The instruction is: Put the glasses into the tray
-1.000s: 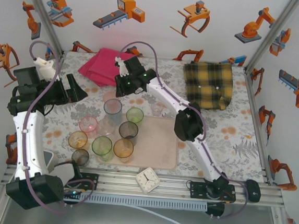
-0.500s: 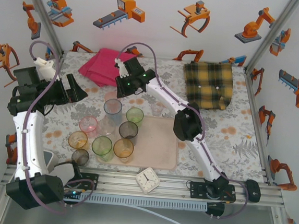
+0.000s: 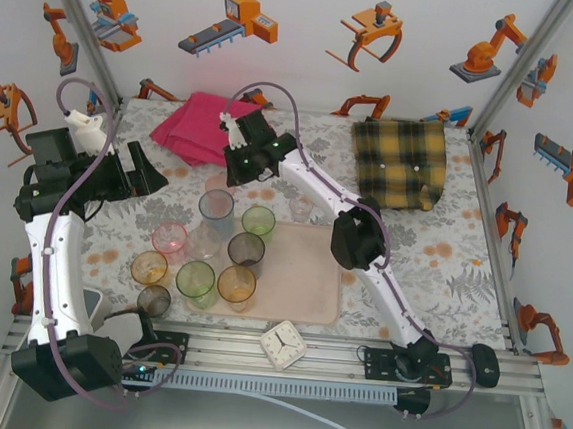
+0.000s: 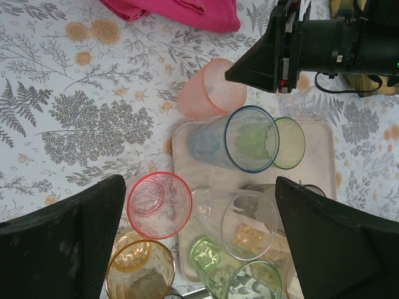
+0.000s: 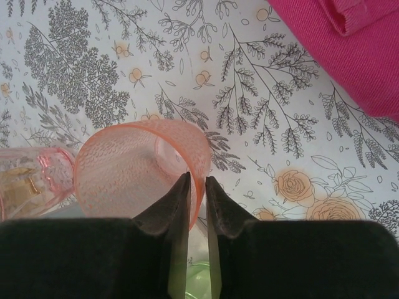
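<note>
A frosted salmon-pink glass point(image 5: 131, 171) stands on the tablecloth just behind the pale-pink tray point(image 3: 301, 276). My right gripper point(image 5: 197, 180) is shut on its wall, one finger inside the rim and one outside. From above, that gripper point(image 3: 226, 177) hangs over the same glass point(image 3: 212, 184). Blue point(image 3: 216, 206), green point(image 3: 258, 220) and smoky point(image 3: 246, 249) glasses stand in the tray's left part. A red-rimmed glass point(image 4: 159, 204) and an amber one point(image 4: 131, 271) stand left of the tray. My left gripper point(image 4: 199, 184) hovers open above the cluster, holding nothing.
A magenta cloth point(image 3: 204, 122) lies at the back left and a yellow plaid cloth point(image 3: 398, 162) at the back right. A small clear glass point(image 3: 301, 208) stands behind the tray. A white clock point(image 3: 282, 345) sits on the front rail.
My right gripper's jaws have narrowed onto the salmon-pink glass's wall. The left arm and the other glasses have not moved.
</note>
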`<state>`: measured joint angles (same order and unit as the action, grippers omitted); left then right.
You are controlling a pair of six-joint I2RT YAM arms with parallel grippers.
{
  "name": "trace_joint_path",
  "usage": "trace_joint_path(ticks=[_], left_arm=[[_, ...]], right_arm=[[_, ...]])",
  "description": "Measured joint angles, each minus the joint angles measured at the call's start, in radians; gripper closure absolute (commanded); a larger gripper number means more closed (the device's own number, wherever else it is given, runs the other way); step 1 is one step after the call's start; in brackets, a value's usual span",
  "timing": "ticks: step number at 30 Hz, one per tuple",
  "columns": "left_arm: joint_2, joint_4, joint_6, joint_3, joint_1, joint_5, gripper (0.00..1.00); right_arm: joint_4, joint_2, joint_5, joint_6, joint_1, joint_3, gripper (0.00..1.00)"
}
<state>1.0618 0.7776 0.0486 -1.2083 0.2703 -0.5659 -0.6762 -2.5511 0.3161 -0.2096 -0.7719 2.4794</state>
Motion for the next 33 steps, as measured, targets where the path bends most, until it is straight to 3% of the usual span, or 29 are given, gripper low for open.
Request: trace_joint_path(ticks=[20,33], left_arm=[[0.0,0.0,0.0,0.0,0.0,0.0,0.03],[0.0,0.0,0.0,0.0,0.0,0.0,0.03]], right_arm=[[0.039,0.0,-0.057,-0.004,0.005,0.023,0.89],[0.074,0.0,-0.093,-0.03,0.062,0.071,0.89]])
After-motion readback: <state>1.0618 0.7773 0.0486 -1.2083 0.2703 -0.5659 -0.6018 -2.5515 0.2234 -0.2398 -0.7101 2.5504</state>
